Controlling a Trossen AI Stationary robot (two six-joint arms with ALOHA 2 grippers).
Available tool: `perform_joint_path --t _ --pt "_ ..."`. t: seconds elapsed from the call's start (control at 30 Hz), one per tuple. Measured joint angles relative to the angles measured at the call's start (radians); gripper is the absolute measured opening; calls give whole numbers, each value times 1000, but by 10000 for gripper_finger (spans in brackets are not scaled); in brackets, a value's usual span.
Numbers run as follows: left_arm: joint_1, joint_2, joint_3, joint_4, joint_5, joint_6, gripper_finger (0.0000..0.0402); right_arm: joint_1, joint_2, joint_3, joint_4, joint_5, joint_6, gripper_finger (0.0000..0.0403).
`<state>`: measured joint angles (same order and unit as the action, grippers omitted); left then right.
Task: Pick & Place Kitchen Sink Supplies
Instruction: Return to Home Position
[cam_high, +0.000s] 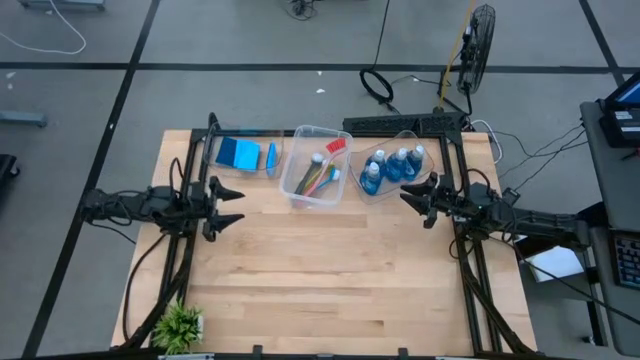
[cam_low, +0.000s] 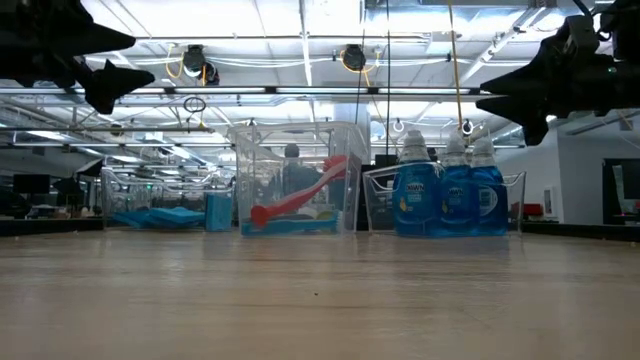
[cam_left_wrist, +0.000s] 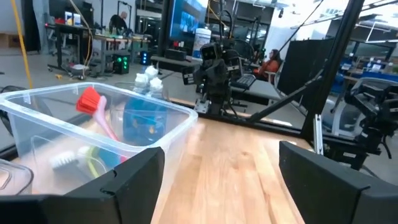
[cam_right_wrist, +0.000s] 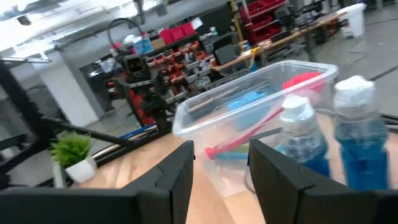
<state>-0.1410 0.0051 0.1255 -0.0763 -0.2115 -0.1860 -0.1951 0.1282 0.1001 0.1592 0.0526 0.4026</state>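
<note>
While both arms hang above the wooden table (cam_high: 330, 280), the left gripper (cam_high: 236, 204) sits over its left side and the right gripper (cam_high: 412, 196) over its right, each with fingers spread and nothing between them. Three clear bins line the far edge: the left bin (cam_high: 215, 160) has the blue sponges (cam_high: 238, 152), mostly flat, one on edge with its long side running near-to-far. The middle bin (cam_high: 312, 203) has the brushes (cam_high: 318, 178) lying along its length, red brush (cam_high: 336, 146) head toward the far edge. The right bin (cam_high: 432, 152) has the bottles (cam_high: 400, 163) upright, caps up, and a small plant (cam_high: 180, 325) stands at the near left corner.
</note>
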Motion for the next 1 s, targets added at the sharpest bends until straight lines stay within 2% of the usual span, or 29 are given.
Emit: perform_joint_path --t 0.43,0.67,0.93,1.0 --pt "0 0 -94 90 -16 -6 305 0 -13 0 -63 -5 -51 142" --pt "0 3 -99 95 -14 20 304 0 -13 0 -77 -2 -80 141" --pt "0 3 -99 91 -7 -100 321 0 -13 0 -73 -3 -45 141" --pt "0 3 -99 90 12 -82 323 0 -13 0 -71 -2 -48 142"
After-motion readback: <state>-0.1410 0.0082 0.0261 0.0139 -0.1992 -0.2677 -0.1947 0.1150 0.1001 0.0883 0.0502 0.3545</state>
